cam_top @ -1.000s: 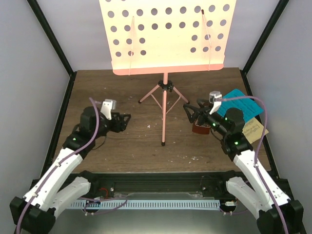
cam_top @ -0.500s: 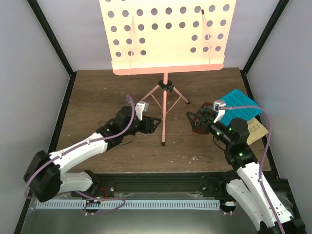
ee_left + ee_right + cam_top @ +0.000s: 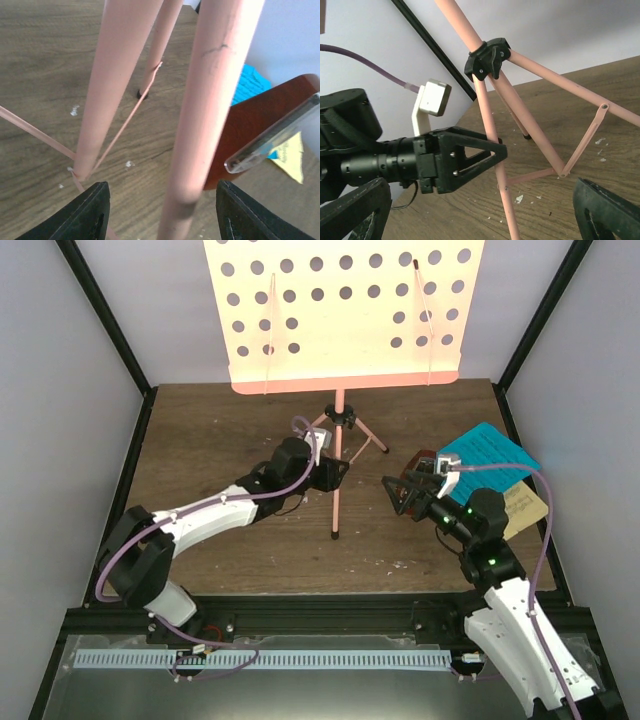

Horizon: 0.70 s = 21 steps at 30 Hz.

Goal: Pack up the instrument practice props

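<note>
Pink music stand is straddled at its near leg by the spread left claw, brought in from nine o'clock; gripping is judged next.

Robot lab test cell indicated. Wooden tabletop under the left gripper is enclosed by white panel walls and black frame struts; mounting rail in front of it.
</note>
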Each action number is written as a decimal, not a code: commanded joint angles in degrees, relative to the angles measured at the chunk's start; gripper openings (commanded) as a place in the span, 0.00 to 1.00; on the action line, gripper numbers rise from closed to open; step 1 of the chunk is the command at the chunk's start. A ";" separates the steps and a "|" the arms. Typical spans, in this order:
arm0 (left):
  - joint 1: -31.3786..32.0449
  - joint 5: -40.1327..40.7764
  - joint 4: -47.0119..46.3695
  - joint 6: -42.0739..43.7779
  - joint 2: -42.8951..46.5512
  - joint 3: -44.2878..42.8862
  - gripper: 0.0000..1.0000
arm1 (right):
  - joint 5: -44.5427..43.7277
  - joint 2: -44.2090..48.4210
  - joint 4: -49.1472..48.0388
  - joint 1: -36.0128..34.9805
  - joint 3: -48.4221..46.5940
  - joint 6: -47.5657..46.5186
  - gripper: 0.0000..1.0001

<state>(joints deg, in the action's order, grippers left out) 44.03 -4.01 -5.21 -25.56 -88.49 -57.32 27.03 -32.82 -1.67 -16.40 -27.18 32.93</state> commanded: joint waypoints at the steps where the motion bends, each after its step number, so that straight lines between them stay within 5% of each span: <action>1: 0.86 5.08 0.52 3.38 -1.73 -2.83 0.56 | -0.19 1.75 0.63 0.15 0.10 0.28 1.00; 12: 0.95 7.32 4.86 6.19 0.55 -1.73 0.13 | 0.15 1.10 -0.06 0.10 0.20 0.73 1.00; 21: 0.89 3.78 11.70 9.33 11.36 5.42 0.00 | 1.13 -0.15 -1.71 0.13 0.33 1.21 1.00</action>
<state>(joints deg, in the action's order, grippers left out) 45.36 1.04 1.04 -17.87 -82.52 -54.30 27.07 -32.58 -1.85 -16.40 -27.16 33.52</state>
